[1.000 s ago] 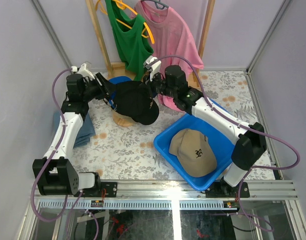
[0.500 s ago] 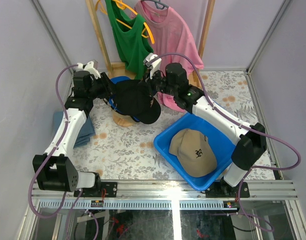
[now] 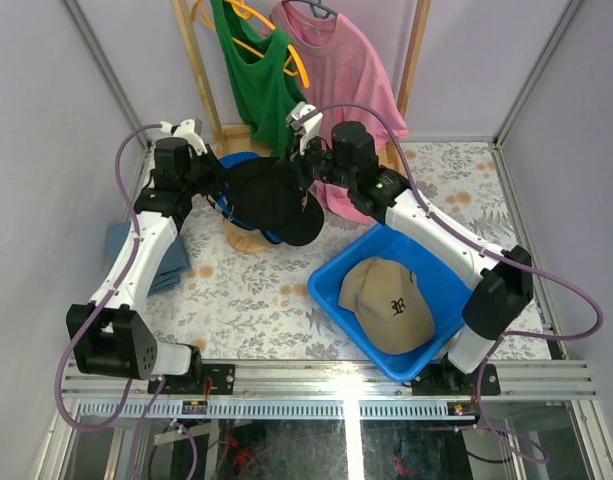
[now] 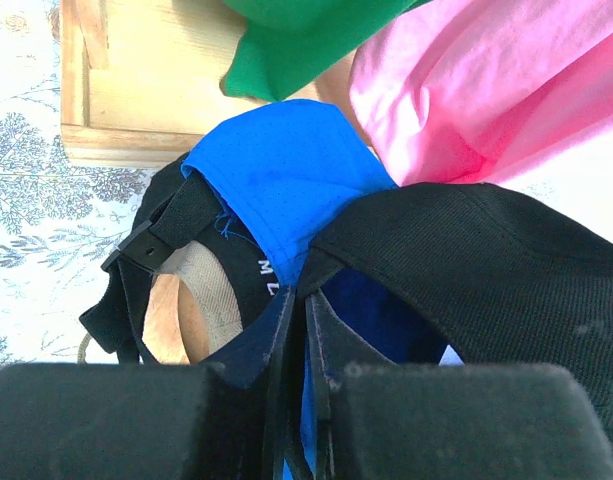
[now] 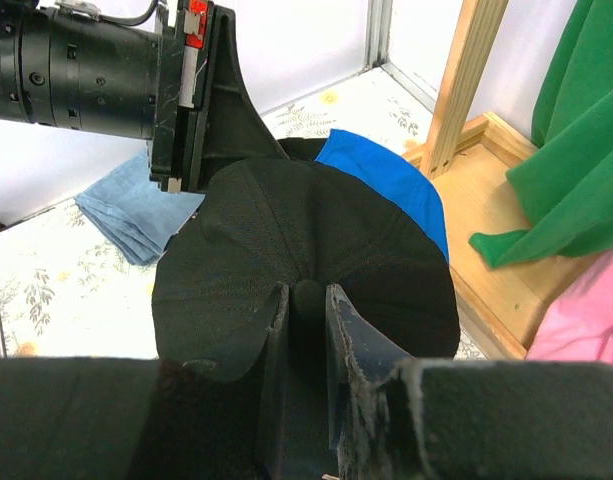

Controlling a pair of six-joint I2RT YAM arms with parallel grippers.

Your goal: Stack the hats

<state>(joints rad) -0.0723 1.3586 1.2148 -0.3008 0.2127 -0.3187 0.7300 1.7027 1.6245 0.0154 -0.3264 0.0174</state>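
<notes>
Stacking step: at upper centre we hold the black cap [image 3: 271, 205] over the blue cap [image 4: 286, 170], left gripper [image 4: 304, 330] pinching its rear edge, right gripper [image 5: 306, 295] clamped on its crown. Next, we judge: lower, seat, release. The tan cap [image 3: 386, 300] lies in the bin [image 3: 326, 285], lower right.

I'm holding the left arm's wrist still, its left gripper [image 3: 220, 191] clamped on the black cap [image 3: 271, 198]. The cap is creeping slightly backward, pinched too by the right gripper [image 3: 302, 183].
</notes>
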